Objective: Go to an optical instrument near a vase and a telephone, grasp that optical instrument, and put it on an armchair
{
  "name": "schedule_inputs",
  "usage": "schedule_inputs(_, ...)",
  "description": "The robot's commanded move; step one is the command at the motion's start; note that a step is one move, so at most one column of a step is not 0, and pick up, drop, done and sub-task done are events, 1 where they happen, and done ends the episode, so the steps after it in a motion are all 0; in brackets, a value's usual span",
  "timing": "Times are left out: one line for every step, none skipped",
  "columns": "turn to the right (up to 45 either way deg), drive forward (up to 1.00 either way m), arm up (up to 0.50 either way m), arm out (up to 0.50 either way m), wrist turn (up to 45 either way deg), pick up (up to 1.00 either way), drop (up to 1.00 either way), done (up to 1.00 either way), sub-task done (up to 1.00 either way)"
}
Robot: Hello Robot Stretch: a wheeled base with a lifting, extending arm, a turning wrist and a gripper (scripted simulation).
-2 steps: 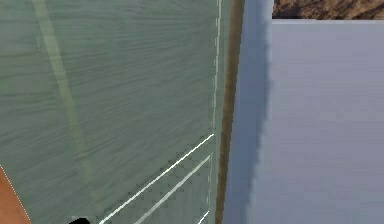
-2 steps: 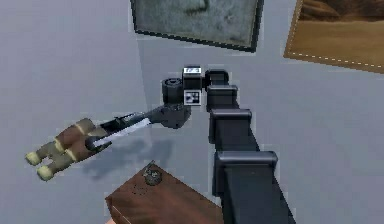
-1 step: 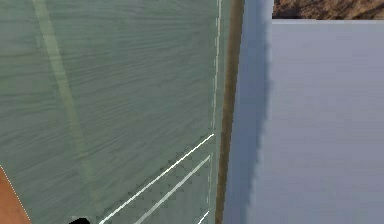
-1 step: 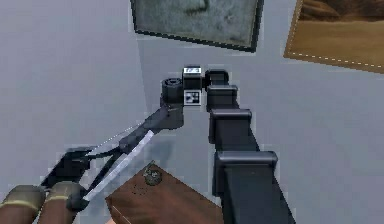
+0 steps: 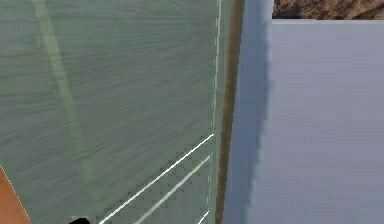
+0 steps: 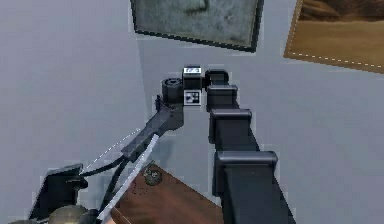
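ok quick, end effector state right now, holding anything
end effector: state cannot be told, nor whether it holds anything; a dark thing sits at its far end, beside the wooden tabletop

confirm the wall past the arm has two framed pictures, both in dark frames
Not both. In the arm side view the wall past the arm holds two framed pictures, but only the left picture has a dark frame; the right picture has a light wooden frame.

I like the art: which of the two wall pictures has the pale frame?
The brown picture at the arm side view's upper right; the grey picture left of it has a dark frame.
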Motion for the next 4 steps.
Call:
schedule_inputs(0.0,0.0,0.0,-0.24,0.0,0.0,0.0,0.0,0.0)
schedule_inputs(-45.0,0.0,0.0,0.0,0.0,0.0,0.0,0.0,0.0)
schedule_inputs(-45.0,0.0,0.0,0.0,0.0,0.0,0.0,0.0,0.0)
schedule_inputs(-24.0,0.0,0.0,0.0,0.0,0.0,0.0,0.0,0.0)
